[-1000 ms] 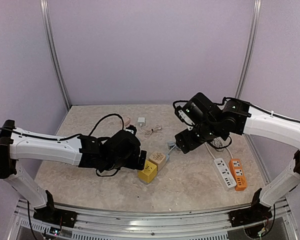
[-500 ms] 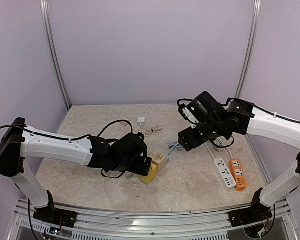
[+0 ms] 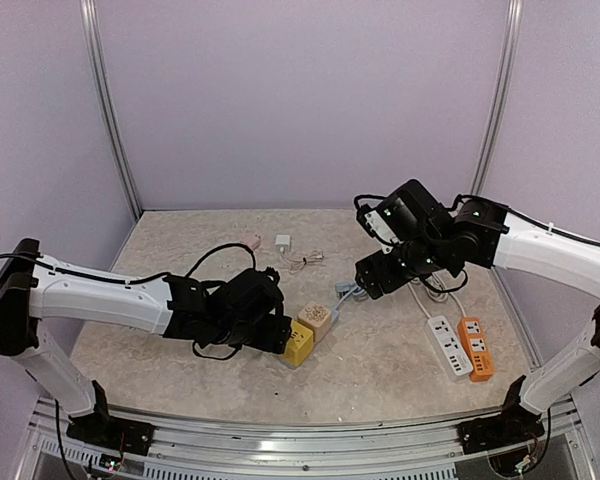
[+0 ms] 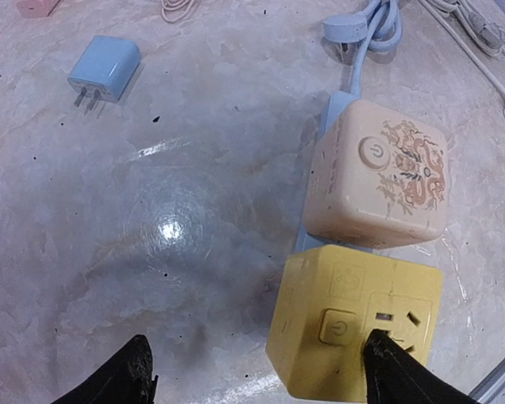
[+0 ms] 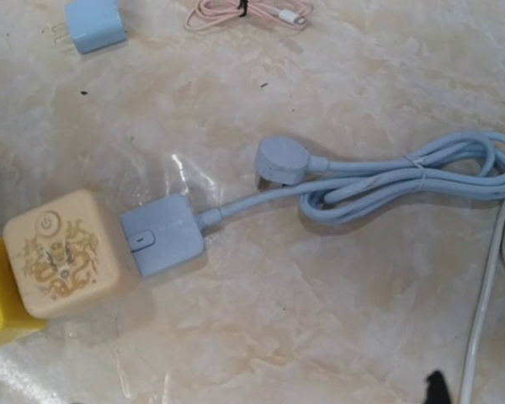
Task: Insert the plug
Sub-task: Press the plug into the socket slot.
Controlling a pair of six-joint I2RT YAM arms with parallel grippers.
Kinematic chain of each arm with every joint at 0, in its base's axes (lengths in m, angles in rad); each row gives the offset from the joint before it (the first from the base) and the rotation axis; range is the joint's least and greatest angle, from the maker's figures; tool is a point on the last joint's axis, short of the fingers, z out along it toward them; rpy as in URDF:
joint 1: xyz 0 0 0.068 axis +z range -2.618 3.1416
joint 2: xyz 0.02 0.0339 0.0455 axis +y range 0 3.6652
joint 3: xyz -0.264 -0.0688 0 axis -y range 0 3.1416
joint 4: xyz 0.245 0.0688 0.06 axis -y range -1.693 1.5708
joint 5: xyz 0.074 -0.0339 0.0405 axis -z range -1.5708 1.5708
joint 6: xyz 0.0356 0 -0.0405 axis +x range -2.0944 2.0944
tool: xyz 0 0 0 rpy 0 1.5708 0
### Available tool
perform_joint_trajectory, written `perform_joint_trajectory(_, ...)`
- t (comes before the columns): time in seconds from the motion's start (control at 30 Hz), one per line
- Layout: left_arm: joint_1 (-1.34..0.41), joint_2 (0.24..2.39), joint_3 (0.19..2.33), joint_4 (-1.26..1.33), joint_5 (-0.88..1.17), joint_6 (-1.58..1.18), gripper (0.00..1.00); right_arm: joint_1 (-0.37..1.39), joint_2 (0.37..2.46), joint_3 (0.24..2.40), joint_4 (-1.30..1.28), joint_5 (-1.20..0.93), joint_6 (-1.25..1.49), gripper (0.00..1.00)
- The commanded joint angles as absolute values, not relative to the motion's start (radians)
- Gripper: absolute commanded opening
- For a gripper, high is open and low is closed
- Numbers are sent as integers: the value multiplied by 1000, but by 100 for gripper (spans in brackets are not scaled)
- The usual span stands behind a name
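The light blue round plug (image 5: pixel 284 160) lies on the table at the end of a coiled blue cable (image 5: pixel 404 181), which runs to a long blue strip under the beige cube socket (image 5: pixel 63 252). A yellow cube socket (image 4: pixel 353 328) stands right beside the beige cube (image 4: pixel 379 172). My left gripper (image 4: pixel 257 383) is open. Its right fingertip (image 4: pixel 396 379) hangs over the yellow cube's socket face and its left fingertip (image 4: pixel 126 379) is over bare table. My right gripper (image 3: pixel 372 280) hovers open above the plug (image 3: pixel 342 288), holding nothing. Only one of its fingertips (image 5: pixel 438 389) shows.
A white power strip (image 3: pixel 447 347) and an orange one (image 3: pixel 476 349) lie at the right. A small blue adapter (image 4: pixel 105 67) and a pink cable (image 5: pixel 244 13) lie further back. A white cord (image 5: pixel 488 286) runs along the right.
My left gripper has moved in towards the yellow cube and its jaws have narrowed a little. My right gripper has barely moved.
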State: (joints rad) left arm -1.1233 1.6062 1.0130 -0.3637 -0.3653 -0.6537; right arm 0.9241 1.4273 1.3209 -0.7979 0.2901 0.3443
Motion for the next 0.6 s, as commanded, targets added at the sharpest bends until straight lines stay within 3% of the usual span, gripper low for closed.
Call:
perform_joint_trajectory(0.0, -1104, 1576, 975, -406, -334, -647, 78, 908, 1445, 1312, -779, 274, 332, 83)
perform_joint_trajectory(0.57, -1102, 1656, 983, -393, -231, -642, 70, 895, 1456, 1312, -784, 271, 323, 83)
